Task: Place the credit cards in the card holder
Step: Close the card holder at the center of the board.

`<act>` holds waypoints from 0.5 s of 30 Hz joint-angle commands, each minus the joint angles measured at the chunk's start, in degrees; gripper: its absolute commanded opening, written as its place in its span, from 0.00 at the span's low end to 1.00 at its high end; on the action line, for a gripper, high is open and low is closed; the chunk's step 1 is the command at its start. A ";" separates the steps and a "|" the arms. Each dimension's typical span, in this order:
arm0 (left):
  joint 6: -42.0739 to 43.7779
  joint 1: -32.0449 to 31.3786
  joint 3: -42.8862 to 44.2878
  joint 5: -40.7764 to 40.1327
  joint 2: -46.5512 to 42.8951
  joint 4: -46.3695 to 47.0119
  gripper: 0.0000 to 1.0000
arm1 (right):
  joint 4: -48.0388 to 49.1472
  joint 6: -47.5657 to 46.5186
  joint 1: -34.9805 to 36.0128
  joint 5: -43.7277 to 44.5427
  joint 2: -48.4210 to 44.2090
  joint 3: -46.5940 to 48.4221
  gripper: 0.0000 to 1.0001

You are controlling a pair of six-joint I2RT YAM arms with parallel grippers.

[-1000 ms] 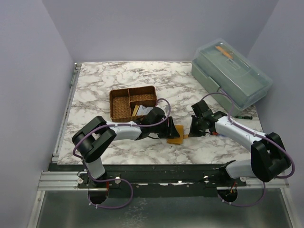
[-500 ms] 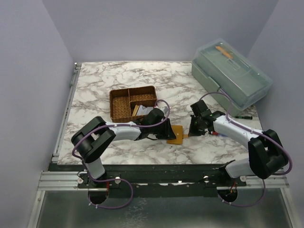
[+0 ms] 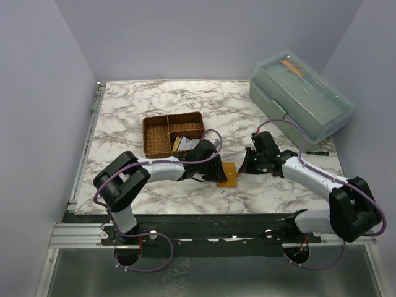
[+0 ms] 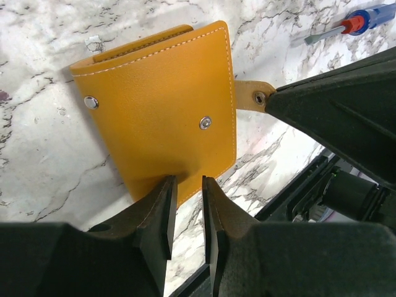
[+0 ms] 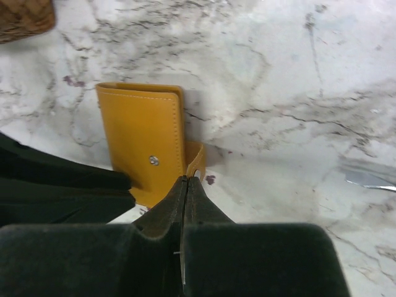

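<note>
The card holder (image 3: 229,177) is an orange-tan wallet lying closed on the marble table; it also shows in the left wrist view (image 4: 161,105) and the right wrist view (image 5: 142,139). My left gripper (image 4: 187,180) is narrowly open, nothing between the jaws, its fingertips (image 4: 166,185) at the wallet's near edge. My right gripper (image 5: 187,180) is shut on the wallet's snap strap (image 4: 250,94), which is lifted slightly off the table. The credit cards (image 3: 184,143), pale and yellowish, lie in a compartment of the woven basket (image 3: 159,135).
A clear-lidded grey box (image 3: 302,99) stands at the back right. A dark pen (image 3: 317,151) lies by it. A blue and red screwdriver (image 4: 362,20) lies beyond the wallet, under the right arm. The table's front edge is close behind the left gripper.
The right gripper has moved a little farther back and left at the wallet's strap. The left gripper has shifted slightly. The wallet stays about where it was.
</note>
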 commanded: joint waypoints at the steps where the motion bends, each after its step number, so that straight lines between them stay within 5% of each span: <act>1: 1.67 -0.23 1.45 -2.15 1.23 -3.72 0.28 | 6.54 -1.91 0.31 -5.38 0.45 -0.86 0.00; 15: 2.21 -0.24 2.21 -2.98 1.83 -4.14 0.27 | 10.92 -2.29 0.31 -12.60 5.00 -1.09 0.00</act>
